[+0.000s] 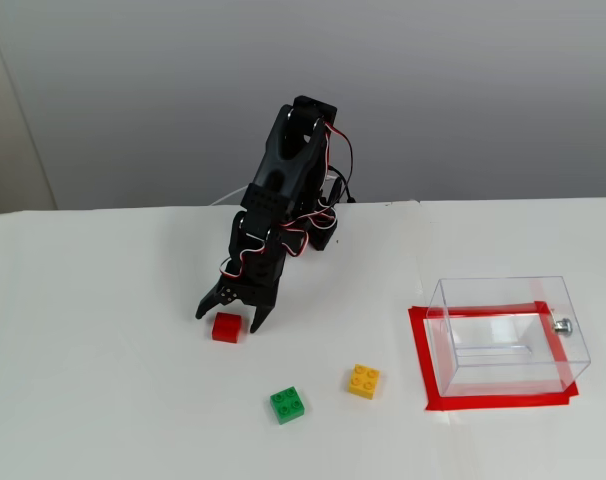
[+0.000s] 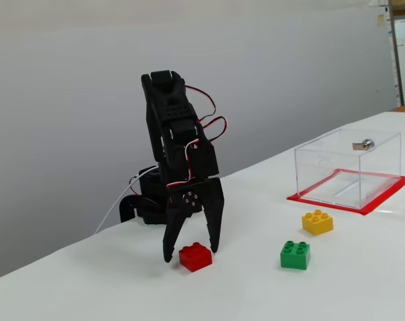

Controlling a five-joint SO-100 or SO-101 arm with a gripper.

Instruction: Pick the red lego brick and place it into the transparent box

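Observation:
The red lego brick [image 1: 226, 327] [image 2: 195, 256] lies on the white table, studs up. My black gripper [image 1: 228, 319] [image 2: 190, 252] points down with its jaws open, one fingertip on each side of the brick and low near the table. The jaws are apart from the brick, not closed on it. The transparent box [image 1: 509, 334] [image 2: 348, 166] stands empty inside a red tape frame, at the right in both fixed views, with a small silver knob [image 1: 562, 325] on its side.
A green brick [image 1: 287, 404] [image 2: 295, 255] and a yellow brick [image 1: 363, 381] [image 2: 317, 222] lie between the arm and the box. Red tape [image 1: 423, 366] outlines the box's place. The arm's base [image 2: 144, 204] sits at the table's back edge.

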